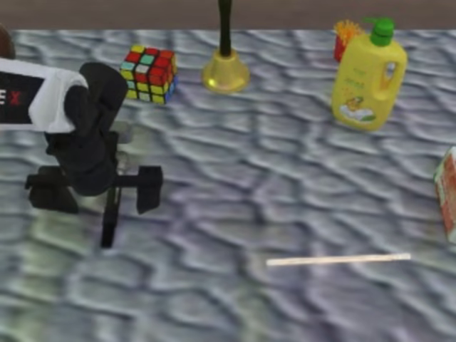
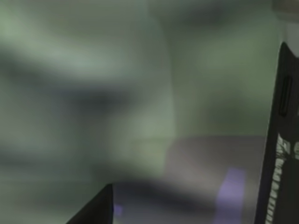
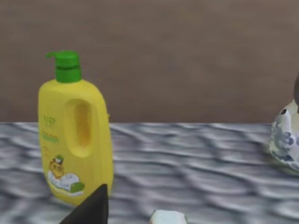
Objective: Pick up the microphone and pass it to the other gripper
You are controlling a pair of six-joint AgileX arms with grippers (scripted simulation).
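rippled grey-violet cloth covers the table (image 1: 285, 178), with a brown wall behind it at the far edge.

the left gripper (image 1: 96, 191) hangs low over the table's left side, fingers spread wide apart on either side of the microphone (image 1: 109, 217). only the black handle of the microphone shows clearly in the top view, running out from under the wrist toward the near edge; the mesh head is mostly hidden beneath the arm. the left wrist view shows one dark finger (image 2: 96, 210) and the handle (image 2: 280, 140) close by at the frame's edge, but whether anything touches it cannot be told.

judging from this, the step in hand is the pick-up itself: the claw straddles the mic but has not closed. the next move calls for the fingers to come together squarely across the handle, then a lift and a carry toward the table's middle.

farther out along the far edge stand a colour cube (image 1: 149, 73), a gold bell (image 1: 225, 71) and a yellow pump bottle (image 1: 368, 78). a thin pale stick (image 1: 338, 260) lies near the front, well apart from the mic.

the right gripper is outside the top view; its wrist view shows one finger tip (image 3: 91, 207) facing the bottle, so its opening cannot be told.
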